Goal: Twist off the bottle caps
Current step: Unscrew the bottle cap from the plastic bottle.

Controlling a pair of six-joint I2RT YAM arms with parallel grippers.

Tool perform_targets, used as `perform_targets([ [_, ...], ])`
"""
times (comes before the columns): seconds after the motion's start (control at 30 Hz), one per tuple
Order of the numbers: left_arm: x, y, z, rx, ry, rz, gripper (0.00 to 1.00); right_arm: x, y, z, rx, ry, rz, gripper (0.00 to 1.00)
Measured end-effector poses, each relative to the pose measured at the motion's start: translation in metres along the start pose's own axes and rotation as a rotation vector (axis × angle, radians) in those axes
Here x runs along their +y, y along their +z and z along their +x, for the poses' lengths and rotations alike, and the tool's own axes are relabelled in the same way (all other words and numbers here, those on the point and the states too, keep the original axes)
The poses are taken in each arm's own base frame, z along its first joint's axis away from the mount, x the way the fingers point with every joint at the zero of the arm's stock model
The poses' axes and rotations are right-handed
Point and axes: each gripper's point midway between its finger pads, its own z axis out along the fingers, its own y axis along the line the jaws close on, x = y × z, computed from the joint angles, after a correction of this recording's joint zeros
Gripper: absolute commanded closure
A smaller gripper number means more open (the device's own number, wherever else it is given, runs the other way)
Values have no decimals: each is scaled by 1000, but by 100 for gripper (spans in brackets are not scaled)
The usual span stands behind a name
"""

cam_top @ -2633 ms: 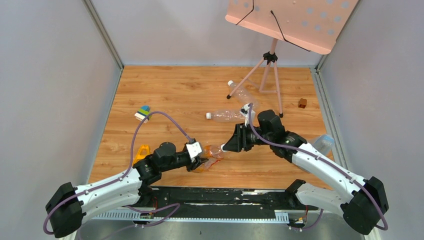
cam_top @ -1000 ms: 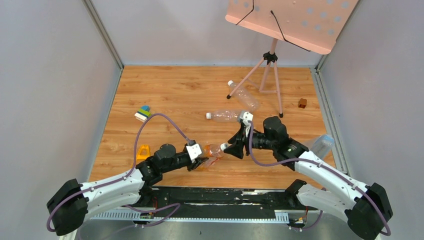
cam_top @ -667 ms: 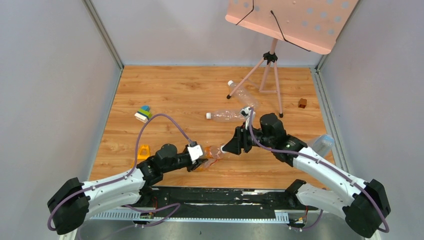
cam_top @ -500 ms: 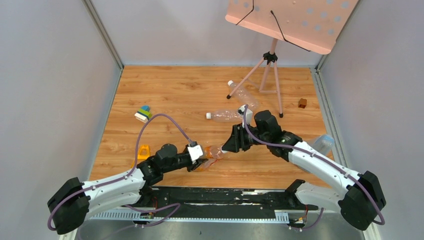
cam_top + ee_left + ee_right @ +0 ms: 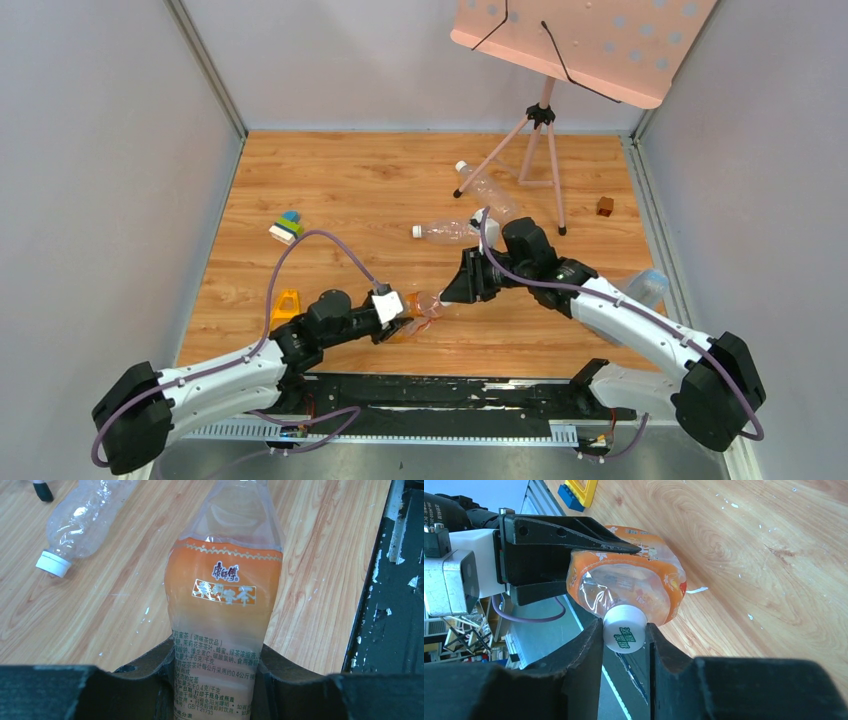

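At the near middle of the wooden bench (image 5: 340,180), our right fingers (image 5: 584,652) have just shut on a cap.

A moment ago those fingers stood slightly parted. Now they pinch the small white screw cap (image 5: 625,630) of the crumpled clear plastic bottle with the orange label (image 5: 225,600), one finger on each side. Our left fingers (image 5: 145,680) are narrow, clamped on the bottle's lower body to hold it against the twist. The cap is on the neck, so we judge the grip was reset and a fresh turn comes next. Two more clear plastic bottles (image 5: 447,232) lie farther back with their white caps (image 5: 416,232) on, so most of the task is not yet done.
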Motion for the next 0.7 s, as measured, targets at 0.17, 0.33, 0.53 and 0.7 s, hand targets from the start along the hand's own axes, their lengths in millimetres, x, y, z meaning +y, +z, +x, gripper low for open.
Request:
perform_targets([
  [0.17,-1,-3,0,-14,3,-2,100,3,0,1,5,-16,-12,100],
  [0.33,0,-6,-2,-29,8,-10,100,6,0,1,7,-80,-42,100],
  [0.53,3,-7,-1,-27,36,-23,100,5,3,2,-20,-271,-104,100],
  [0.7,0,-7,2,-20,36,-9,100,7,3,8,-50,-542,-185,100],
])
